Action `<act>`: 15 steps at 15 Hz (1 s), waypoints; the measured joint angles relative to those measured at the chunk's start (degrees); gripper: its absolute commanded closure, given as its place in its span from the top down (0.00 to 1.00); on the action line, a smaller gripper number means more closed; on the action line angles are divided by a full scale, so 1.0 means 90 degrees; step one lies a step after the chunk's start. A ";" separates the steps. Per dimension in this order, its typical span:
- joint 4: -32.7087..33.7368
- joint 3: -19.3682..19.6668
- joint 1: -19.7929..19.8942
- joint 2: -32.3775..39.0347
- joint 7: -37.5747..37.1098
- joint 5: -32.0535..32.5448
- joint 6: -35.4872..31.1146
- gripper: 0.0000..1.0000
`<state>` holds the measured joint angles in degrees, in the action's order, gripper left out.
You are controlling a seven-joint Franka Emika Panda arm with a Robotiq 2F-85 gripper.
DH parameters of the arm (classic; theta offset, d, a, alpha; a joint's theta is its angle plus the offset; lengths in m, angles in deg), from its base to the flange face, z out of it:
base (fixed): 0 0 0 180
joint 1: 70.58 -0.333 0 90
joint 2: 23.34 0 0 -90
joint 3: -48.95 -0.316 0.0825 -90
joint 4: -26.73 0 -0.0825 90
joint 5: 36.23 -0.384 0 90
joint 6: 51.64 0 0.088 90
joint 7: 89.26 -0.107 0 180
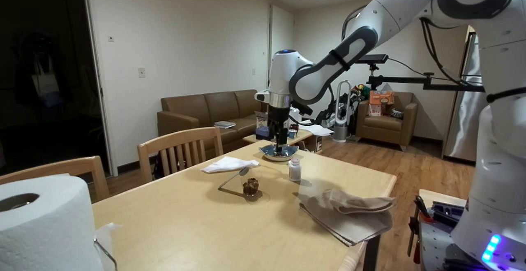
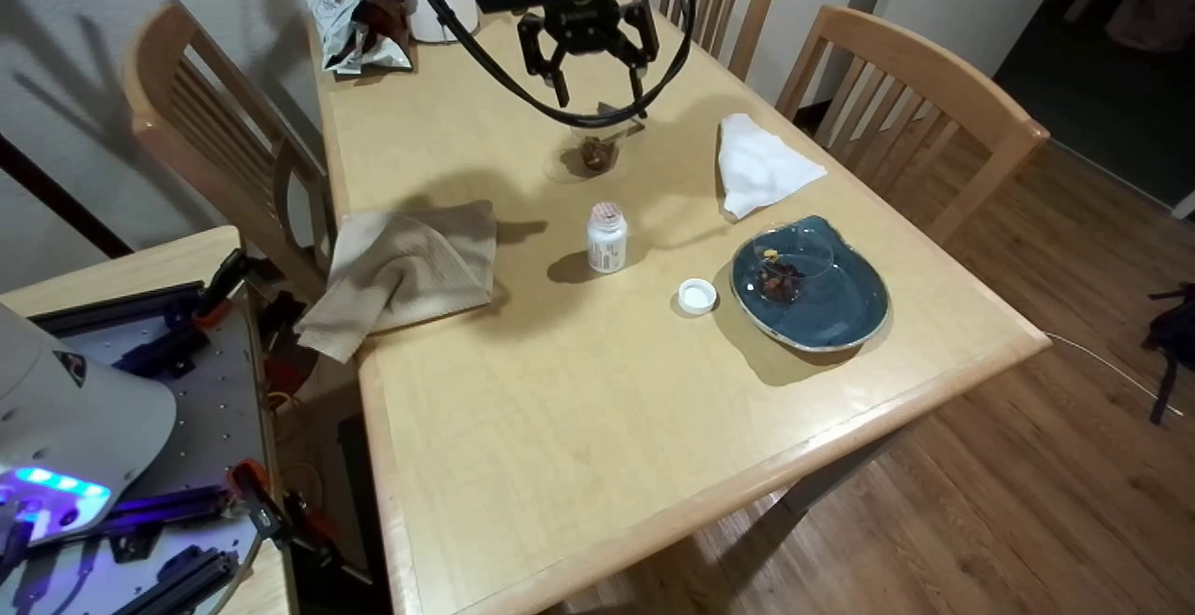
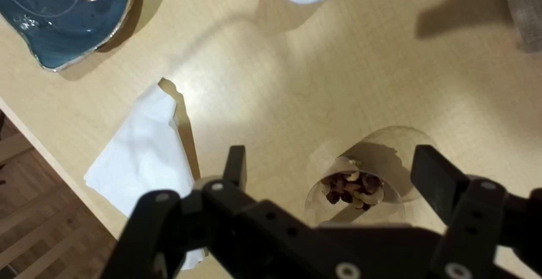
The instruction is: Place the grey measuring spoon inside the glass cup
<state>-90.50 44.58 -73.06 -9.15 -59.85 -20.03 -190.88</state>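
Fingers (image 3: 438,186) spread wide, holding nothing, with the cup (image 3: 314,206) of nuts (image 3: 353,191) below and between them in the wrist view. Lower than the fingers, in an exterior view, the spoon (image 1: 237,175) slants beside the cup: one end raised near its top, the other on the surface (image 1: 176,221). You cannot make the spoon out in the wrist view, so you may descend off-line and clamp the cup instead. Strike the cup, and nuts may spill; nudge the spoon, apparently only propped, and it may drop flat, harder for you to pinch.
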 measured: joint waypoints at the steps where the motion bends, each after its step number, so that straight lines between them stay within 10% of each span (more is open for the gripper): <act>1: 0.0000 0.0002 0.0000 0.0000 0.0000 0.0000 0.0000 1.00; 15: 0.0873 -0.0876 0.0122 0.0784 0.0921 -0.2874 -0.0309 1.00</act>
<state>-82.64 36.70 -71.97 -2.10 -51.57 -45.89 -193.66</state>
